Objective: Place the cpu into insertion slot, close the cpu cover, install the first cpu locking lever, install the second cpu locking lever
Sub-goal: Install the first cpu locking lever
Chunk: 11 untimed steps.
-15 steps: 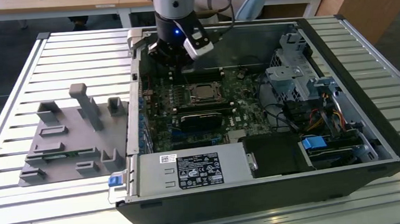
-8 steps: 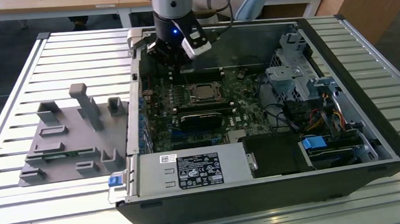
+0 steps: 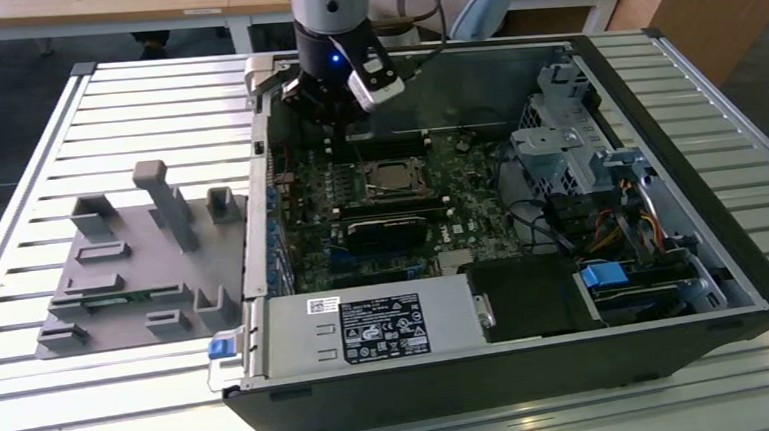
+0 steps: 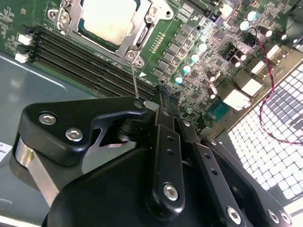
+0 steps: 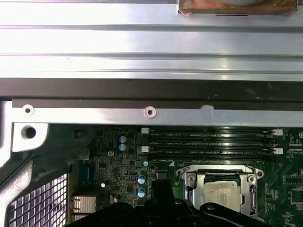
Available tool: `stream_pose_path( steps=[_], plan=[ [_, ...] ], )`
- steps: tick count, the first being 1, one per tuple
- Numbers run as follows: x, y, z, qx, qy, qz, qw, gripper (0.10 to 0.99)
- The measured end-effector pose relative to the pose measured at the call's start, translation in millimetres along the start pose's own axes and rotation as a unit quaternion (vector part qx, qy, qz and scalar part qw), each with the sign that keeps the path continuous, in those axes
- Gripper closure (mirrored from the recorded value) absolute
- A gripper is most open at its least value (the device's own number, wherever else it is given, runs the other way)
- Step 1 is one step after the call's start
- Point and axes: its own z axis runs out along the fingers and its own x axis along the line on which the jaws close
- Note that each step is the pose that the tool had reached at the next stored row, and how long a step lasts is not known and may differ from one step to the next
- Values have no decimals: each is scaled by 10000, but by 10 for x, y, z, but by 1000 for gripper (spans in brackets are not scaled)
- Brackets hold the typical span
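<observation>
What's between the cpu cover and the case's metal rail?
Parallel long black memory slots lie between the cpu cover and the case rail, seen in the first wrist view.

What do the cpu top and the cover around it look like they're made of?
The cpu top looks like matte, pale silvery-beige metal with a soft sheen. The cover seems thin bright steel, probably stamped: it glints at its edges.

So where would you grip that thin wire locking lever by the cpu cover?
The locking lever is a thin bare rod running from a corner of the cpu cover out across the memory slots. Probably grip its free end, coming from the memory-slot side, where it is clear of the cover.
</observation>
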Motion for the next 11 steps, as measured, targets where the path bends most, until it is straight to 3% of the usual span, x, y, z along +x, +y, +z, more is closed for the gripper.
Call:
stream_pose_path(
  steps=[5, 11],
  plan=[
    [-7, 30, 9, 0, 0, -1, 10000, 973],
    [-79, 40, 19, 0, 1, 0, 10000, 973]
  ],
)
